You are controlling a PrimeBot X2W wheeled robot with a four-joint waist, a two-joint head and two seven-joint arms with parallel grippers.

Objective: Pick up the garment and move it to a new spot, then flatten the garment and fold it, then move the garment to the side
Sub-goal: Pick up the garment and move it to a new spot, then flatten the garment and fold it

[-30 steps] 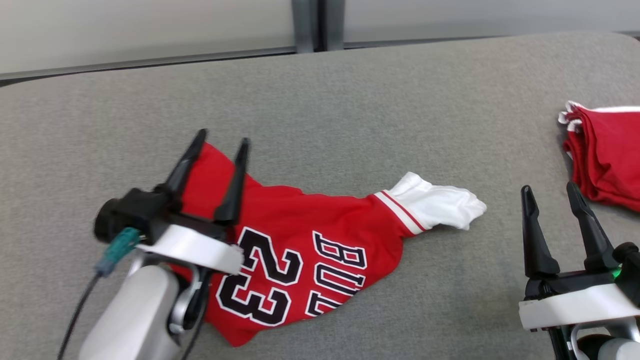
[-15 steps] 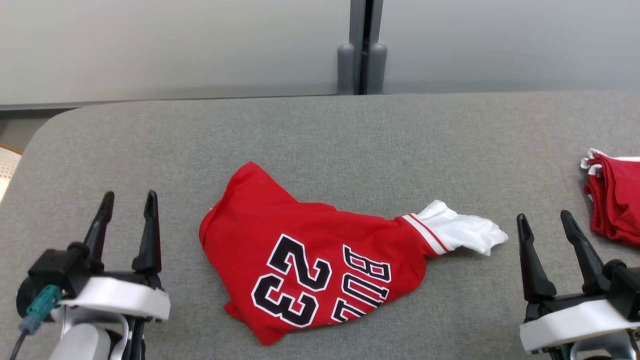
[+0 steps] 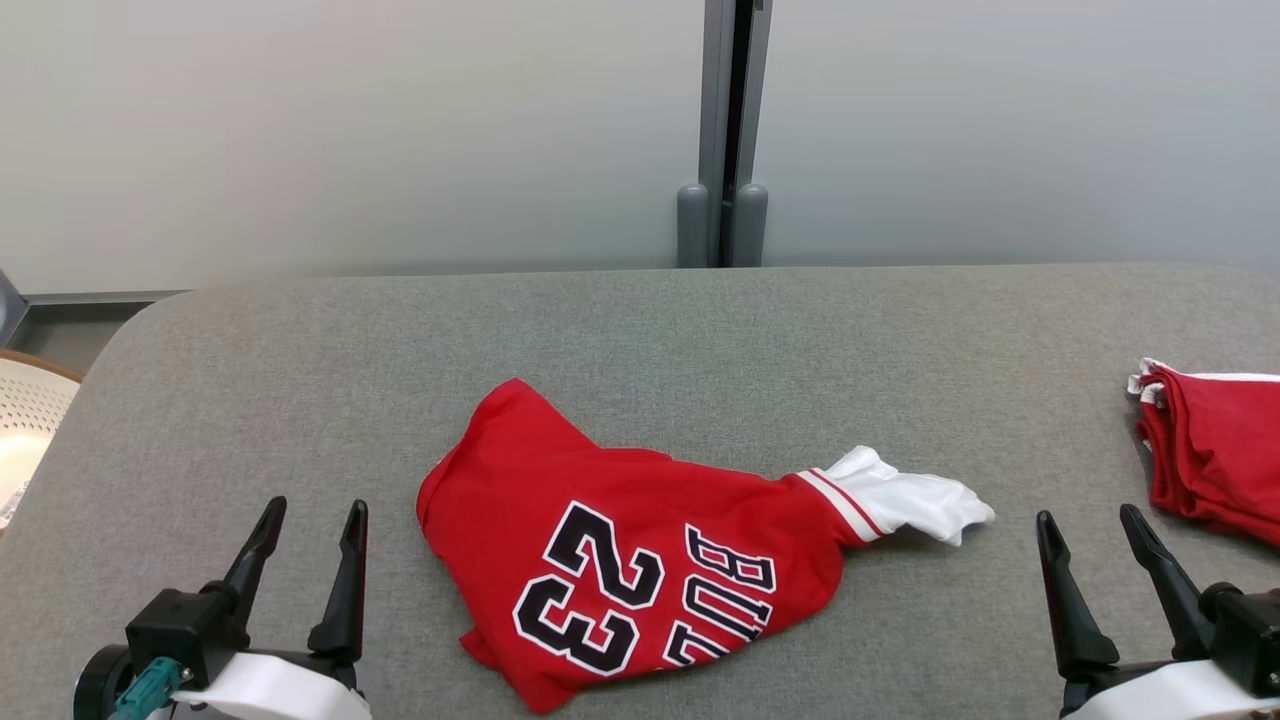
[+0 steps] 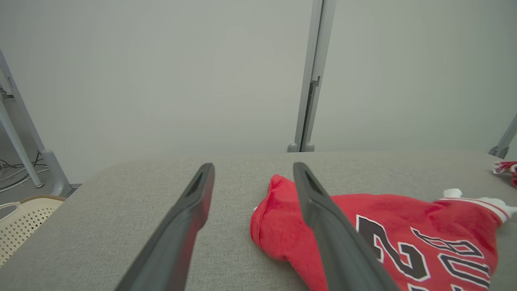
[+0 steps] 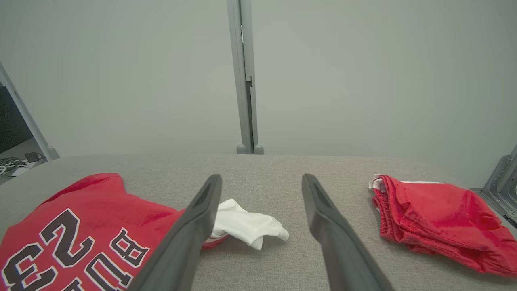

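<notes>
**Red jersey lies bunched on the table, both grippers spread and off the cloth**

The garment point(image 3: 640, 560), a red jersey with a black-and-white "23" and part of a lettered name across it, lies on the grey table point(image 3: 700, 320) in a loose, uneven heap rather than flat (its outline narrows to a point at the edge nearest the robot). A white sleeve point(image 3: 915, 500), with thin red and white stripes at its seam, trails out of the garment's right side and rests on the table.

The left gripper point(image 3: 316, 505) stands to the left of the garment, near it but apart. Its two dark fingers are spread and point away from the robot. In the left wrist view one finger crosses in front of the garment's rolled left edge, while the head view shows bare table between the two.

The right gripper point(image 3: 1087, 514) stands to the right of the garment, just past the tip of the white sleeve. Its fingers are likewise held apart and clear of the cloth. In the right wrist view the sleeve's end shows just behind one finger.

Further right of the garment, well apart from it, a red pile point(image 3: 1210, 450) of folded cloth with white trim lies on the table. Far to the garment's left, past the table's rounded corner, is the rim of a pale perforated basket point(image 3: 25, 420). Beyond the garment, behind the table's far edge, a grey post point(image 3: 722, 130) rises against a plain pale wall point(image 3: 350, 130).
</notes>
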